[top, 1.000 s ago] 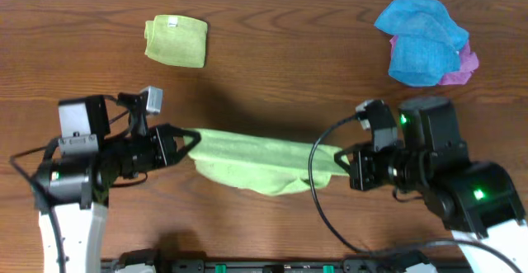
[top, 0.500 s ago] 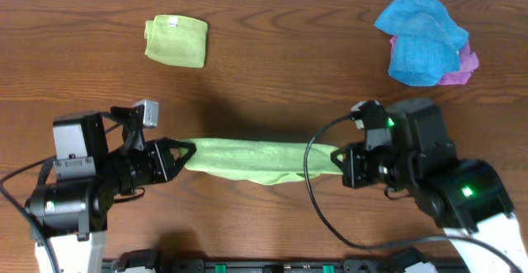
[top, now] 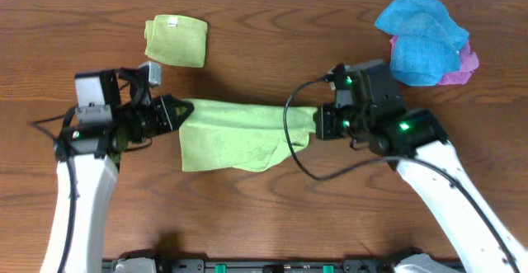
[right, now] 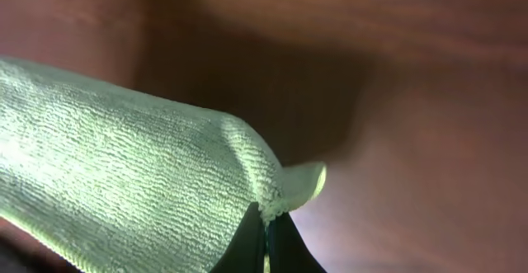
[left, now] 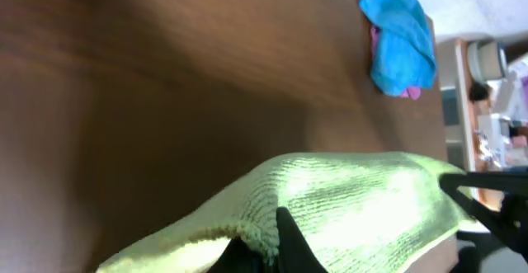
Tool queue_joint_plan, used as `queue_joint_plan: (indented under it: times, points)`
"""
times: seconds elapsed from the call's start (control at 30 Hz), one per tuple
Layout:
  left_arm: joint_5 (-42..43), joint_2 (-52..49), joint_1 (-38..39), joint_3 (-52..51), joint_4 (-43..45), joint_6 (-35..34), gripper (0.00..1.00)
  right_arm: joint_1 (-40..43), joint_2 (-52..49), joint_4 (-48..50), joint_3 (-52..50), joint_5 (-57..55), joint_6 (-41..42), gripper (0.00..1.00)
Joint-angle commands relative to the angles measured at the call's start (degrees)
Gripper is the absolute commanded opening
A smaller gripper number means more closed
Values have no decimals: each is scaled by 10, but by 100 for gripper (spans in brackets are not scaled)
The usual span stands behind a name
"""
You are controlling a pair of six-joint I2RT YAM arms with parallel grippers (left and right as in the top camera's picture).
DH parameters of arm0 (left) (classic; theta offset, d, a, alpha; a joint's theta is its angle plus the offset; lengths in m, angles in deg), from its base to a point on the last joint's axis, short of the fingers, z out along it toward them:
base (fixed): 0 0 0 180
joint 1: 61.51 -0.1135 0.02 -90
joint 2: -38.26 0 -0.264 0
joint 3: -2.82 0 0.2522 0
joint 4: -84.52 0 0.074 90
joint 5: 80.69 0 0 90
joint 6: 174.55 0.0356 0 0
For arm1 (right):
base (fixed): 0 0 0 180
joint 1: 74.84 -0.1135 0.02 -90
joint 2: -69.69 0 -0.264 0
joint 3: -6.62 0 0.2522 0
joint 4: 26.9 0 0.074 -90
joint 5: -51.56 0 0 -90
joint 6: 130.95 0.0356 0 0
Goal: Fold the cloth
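Observation:
A light green cloth (top: 239, 134) hangs stretched between my two grippers above the table's middle. My left gripper (top: 175, 112) is shut on the cloth's left corner, and the left wrist view shows the hem pinched in its jaws (left: 272, 240) with the cloth (left: 355, 207) running away from it. My right gripper (top: 320, 123) is shut on the cloth's right corner, and the right wrist view shows the corner clamped between its fingertips (right: 266, 223) with the cloth (right: 124, 166) spreading to the left.
A folded green cloth (top: 176, 41) lies at the back left. A heap of blue cloth (top: 421, 38) over a pink one (top: 464, 65) lies at the back right; it also shows in the left wrist view (left: 400, 38). The brown wooden table (top: 272, 50) lies all round.
Both grippers have moved away from the front edge toward the table's middle, carrying the cloth. The cloth, bunched before, now hangs spread out wider below the held edge.

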Motion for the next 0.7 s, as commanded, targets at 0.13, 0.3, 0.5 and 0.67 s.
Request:
queue_joint_plan:
  times: [0.13,0.3,0.5,0.67]
  points:
    - [-17,-123,-1,-3,157,-39,6,1,-109,138,-3,-63,3,1]
    - [-17,-193,9,-3,278,-71,6,2,-177,254,-3,-95,-3,1]
    - [-19,-254,14,-3,351,-92,38,4,-226,332,-3,-98,-2,34]
    - [-41,-257,14,-3,379,-92,95,5,-227,338,0,-113,-2,65]
